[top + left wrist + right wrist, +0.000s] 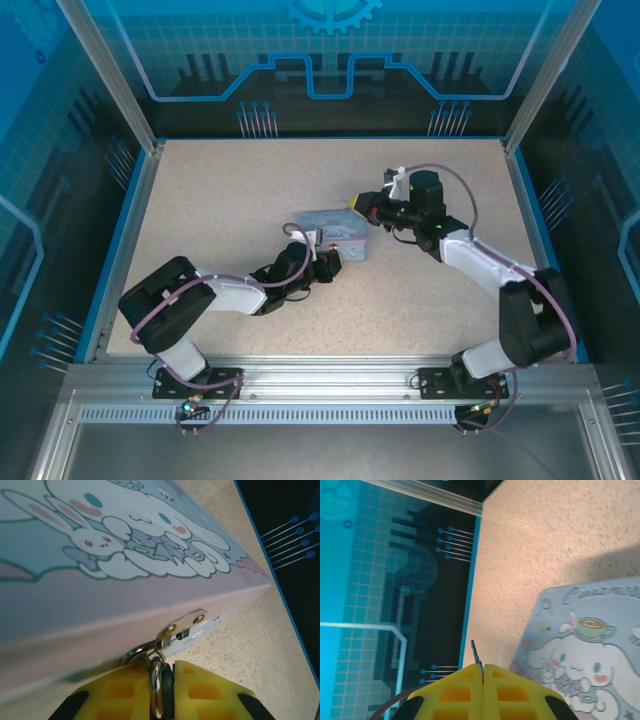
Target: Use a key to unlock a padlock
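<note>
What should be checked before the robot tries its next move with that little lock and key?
1. The left gripper clamps the padlock: ok.
2. The padlock hangs at the cartoon tin's hasp: ok.
3. The right gripper pinches the key: ok.
4. The key's blade sticks out past the fingers: ok.
5. The key is at the padlock: not ok, the tin lies between the grippers.
6. The keyhole faces the key: cannot tell.

One line of writing could be read: a cursive dark-blue word (602, 592) on the lid of the pale blue tin (590, 645), ahead of the right gripper (483, 669) and to the right of its fingertips. It ran along the lid's far edge and read "Cinnamor" before the picture's border cut it off. The cartoon print beneath carried nothing else legible.
</note>
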Tool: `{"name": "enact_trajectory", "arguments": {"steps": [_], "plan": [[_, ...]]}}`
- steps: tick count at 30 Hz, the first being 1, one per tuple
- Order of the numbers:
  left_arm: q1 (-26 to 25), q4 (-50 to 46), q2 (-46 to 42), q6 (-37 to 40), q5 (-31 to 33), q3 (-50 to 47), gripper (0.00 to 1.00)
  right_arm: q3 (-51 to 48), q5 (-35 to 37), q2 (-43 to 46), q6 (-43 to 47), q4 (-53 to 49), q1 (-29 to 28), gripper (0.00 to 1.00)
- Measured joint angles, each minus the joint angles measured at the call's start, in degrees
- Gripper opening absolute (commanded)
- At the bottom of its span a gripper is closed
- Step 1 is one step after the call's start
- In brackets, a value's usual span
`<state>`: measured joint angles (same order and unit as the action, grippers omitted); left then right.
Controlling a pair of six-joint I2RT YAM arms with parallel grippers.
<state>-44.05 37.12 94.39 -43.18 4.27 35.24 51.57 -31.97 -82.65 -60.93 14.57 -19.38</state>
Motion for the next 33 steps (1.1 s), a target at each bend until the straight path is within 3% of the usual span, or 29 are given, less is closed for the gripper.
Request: {"name": "enact_trajectory", "arguments": {"steps": [4,8,16,28,33], "plan": [[0.02,-4.81,-0.22,-0.33,-1.36,1.97,0.00,-6.19,0.07,6.80,1.27,-0.59,0.07,0.00],[0.02,-6.49,-0.20,-0.46,-2.49,2.21,0.00,-11.72,0.31,8.15,1.42,-0.68,0.63,0.00],[0.02,-5.86,0.68,-0.42,-3.85,2.19,0.00,-13.33,0.55,4.35,1.44,-0.39,1.07,0.00],[1.14,4.02,6.58,-0.44,-6.10,-1.33,0.00,-12.28,2.25,-4.83,1.22,1.44,1.05,0.00],[1.64,8.46,8.41,-0.50,-6.73,-2.58,0.08,-11.65,3.10,-7.76,0.52,3.15,0.55,0.00]]}}
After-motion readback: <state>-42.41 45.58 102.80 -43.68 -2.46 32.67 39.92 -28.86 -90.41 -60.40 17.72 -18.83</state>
